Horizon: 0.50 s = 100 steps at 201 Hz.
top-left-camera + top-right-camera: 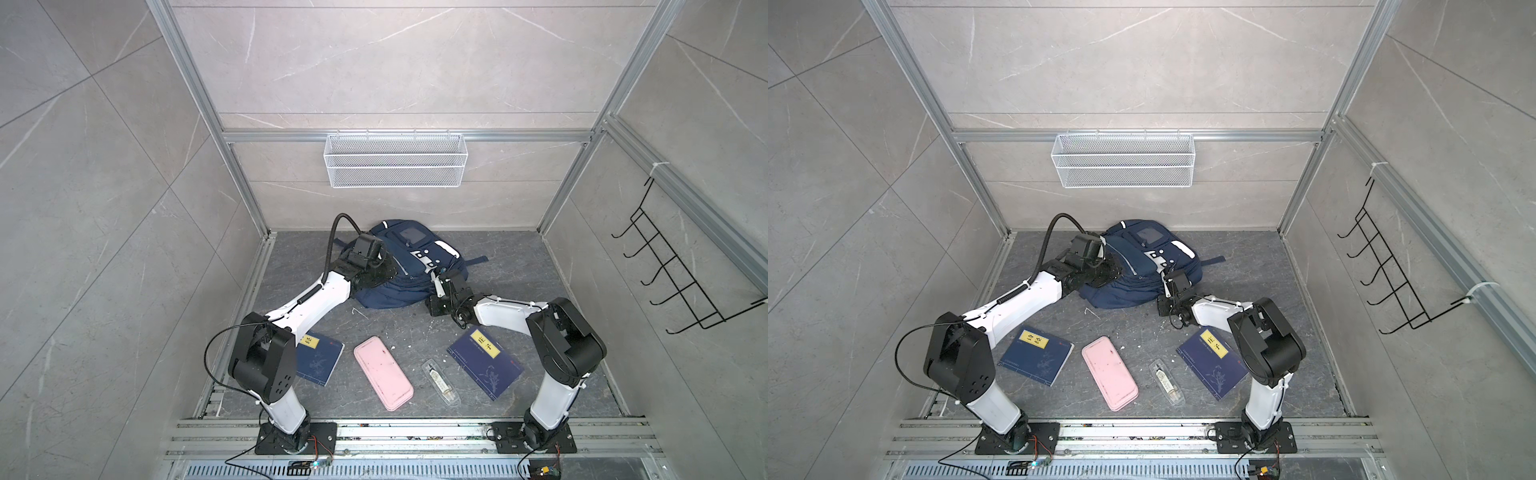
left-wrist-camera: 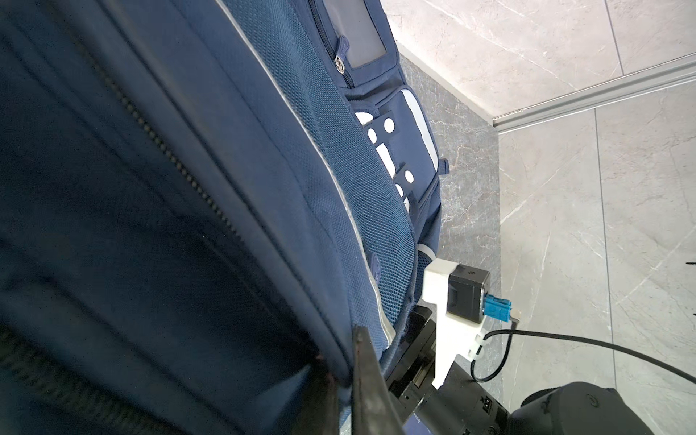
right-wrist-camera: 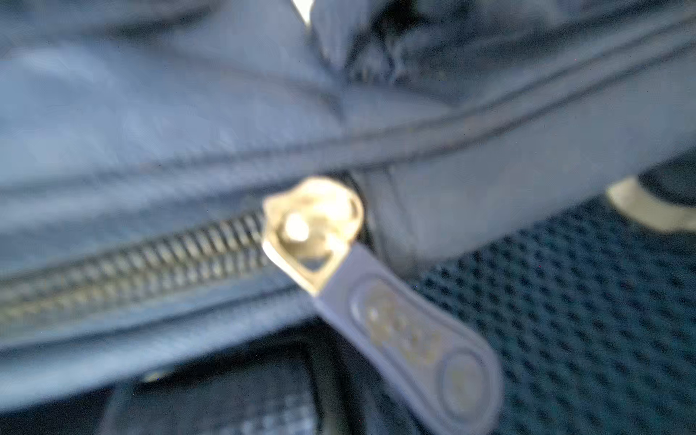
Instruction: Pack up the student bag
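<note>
the student bag lay on the counter, its side fabric pinched in the tightly closed left hand. the right hand sat at the bag's other side, the zipper pull just ahead of it; whether it was wide or narrow i cannot tell. my worry: the small pull could slip out, or the pinched fabric could slide free and let the bag drag. on the near side of the hands lay two navy books, one pink case and one clear case.
</note>
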Each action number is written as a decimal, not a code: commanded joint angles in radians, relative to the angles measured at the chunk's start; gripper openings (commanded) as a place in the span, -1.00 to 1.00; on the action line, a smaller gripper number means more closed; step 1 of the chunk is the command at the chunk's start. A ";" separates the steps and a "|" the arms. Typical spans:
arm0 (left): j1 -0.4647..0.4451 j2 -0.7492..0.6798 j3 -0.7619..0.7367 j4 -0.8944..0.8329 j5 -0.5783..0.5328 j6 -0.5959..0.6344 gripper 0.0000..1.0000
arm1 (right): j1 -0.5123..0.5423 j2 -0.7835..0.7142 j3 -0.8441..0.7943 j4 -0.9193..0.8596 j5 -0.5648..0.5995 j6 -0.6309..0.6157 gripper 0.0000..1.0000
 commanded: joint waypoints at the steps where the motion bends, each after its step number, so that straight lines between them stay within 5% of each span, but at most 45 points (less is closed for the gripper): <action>1: 0.001 -0.049 0.061 0.063 0.030 0.044 -1.00 | 0.001 0.010 0.008 0.046 -0.004 -0.013 -0.33; 76: 0.011 -0.016 0.061 0.075 0.020 0.045 -1.00 | 0.001 -0.053 -0.038 0.016 -0.045 0.014 -1.00; 100: 0.021 0.020 0.073 0.078 0.033 0.037 -1.00 | 0.007 -0.053 -0.015 -0.051 -0.068 0.022 -1.00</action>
